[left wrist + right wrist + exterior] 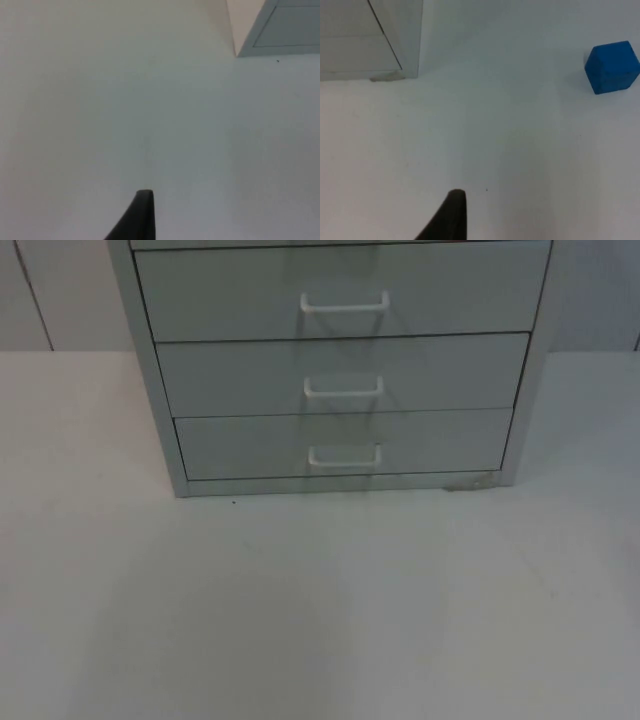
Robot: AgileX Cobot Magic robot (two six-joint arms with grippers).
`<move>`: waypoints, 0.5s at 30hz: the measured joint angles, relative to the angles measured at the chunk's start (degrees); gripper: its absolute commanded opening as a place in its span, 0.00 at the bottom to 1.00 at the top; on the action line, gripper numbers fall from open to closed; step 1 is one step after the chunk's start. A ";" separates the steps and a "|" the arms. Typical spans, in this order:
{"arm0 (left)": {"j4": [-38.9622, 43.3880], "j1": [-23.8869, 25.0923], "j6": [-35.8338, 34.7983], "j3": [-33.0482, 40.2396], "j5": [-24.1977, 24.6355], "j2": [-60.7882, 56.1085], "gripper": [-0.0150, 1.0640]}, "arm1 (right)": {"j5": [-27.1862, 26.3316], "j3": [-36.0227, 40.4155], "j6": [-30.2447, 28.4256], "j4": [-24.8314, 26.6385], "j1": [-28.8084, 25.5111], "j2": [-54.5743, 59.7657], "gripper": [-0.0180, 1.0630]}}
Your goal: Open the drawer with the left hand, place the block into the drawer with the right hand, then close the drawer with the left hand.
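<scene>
One blue block (612, 67) on table, well clear of right jaws; jaw state unclear.

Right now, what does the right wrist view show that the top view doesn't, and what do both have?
Right wrist view: a blue block lying on the table, apart from the cabinet, and one black fingertip of the right gripper above bare table. Top view: the three drawer fronts, all closed, each with a white handle. Both: the grey drawer cabinet and the white table.
</scene>
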 measured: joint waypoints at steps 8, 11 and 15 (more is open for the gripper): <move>-10.16 0.00 10.39 -5.64 3.09 1.87 0.92 | -0.11 0.00 0.00 0.00 0.00 0.00 0.99; -13.98 0.00 14.39 -7.13 4.86 4.18 0.90 | -0.11 0.00 0.10 0.00 0.00 0.00 0.99; -20.25 0.00 20.79 -9.57 7.41 9.86 0.90 | -0.11 0.00 0.22 0.00 0.00 0.00 0.99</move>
